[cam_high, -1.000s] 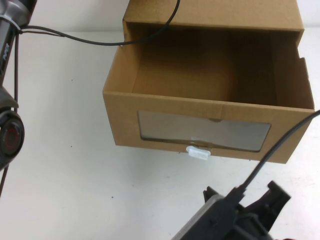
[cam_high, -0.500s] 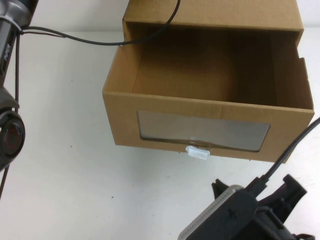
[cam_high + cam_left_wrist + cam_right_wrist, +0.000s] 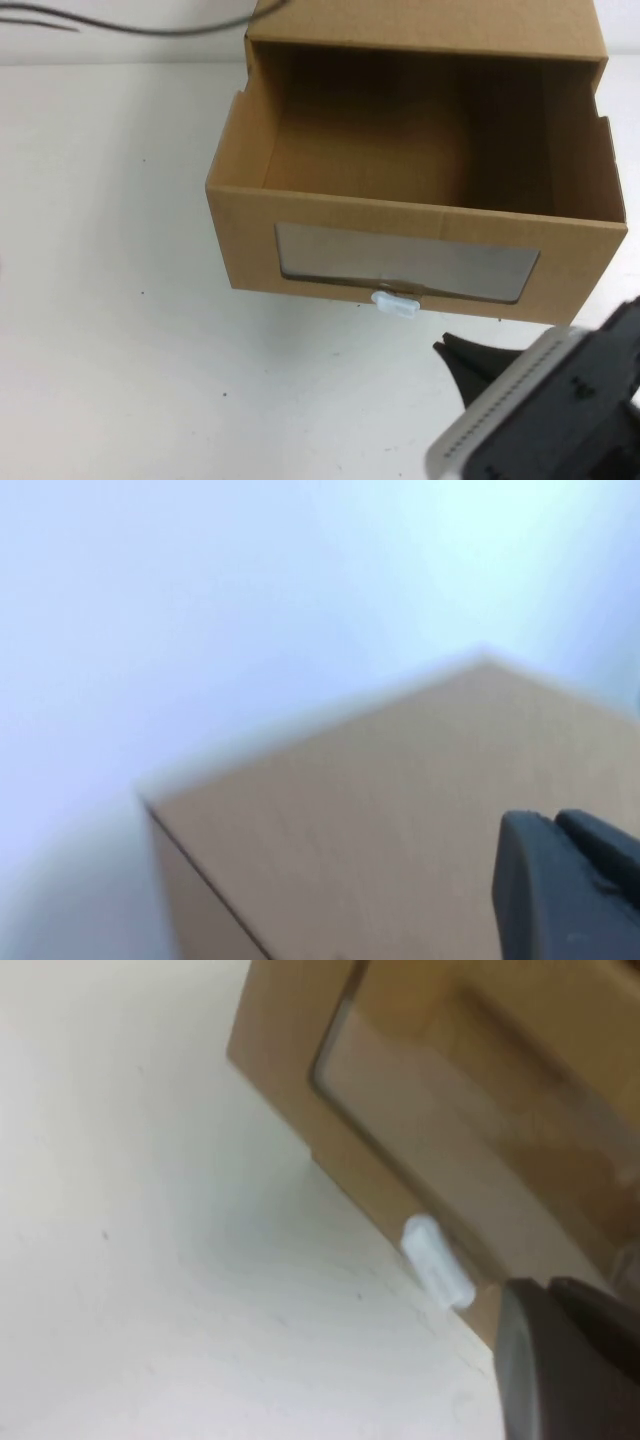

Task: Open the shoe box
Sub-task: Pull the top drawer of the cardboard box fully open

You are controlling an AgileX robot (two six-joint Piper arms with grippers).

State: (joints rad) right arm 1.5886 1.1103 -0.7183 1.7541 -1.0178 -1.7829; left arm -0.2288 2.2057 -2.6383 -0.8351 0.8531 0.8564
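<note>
Shoe box [image 3: 420, 150] sits on the white counter [image 3: 110, 300], from centre toward 12 o'clock in the high view. Drawer [image 3: 240, 215] is slid out of the sleeve [image 3: 430, 22] toward 6 o'clock, its interior exposed. Drawer front carries a clear window [image 3: 405, 262] and, at its lower edge, a white pull tab [image 3: 396, 303].

Right arm [image 3: 545, 420] enters at 5 o'clock. Right end effector [image 3: 462, 362] is closed on nothing, its tip pointing toward 10 o'clock, near the tab but apart from it.

Left end effector [image 3: 570, 880] shows only in its wrist view, beside a cardboard face of the box. Its opening: cannot tell.
</note>
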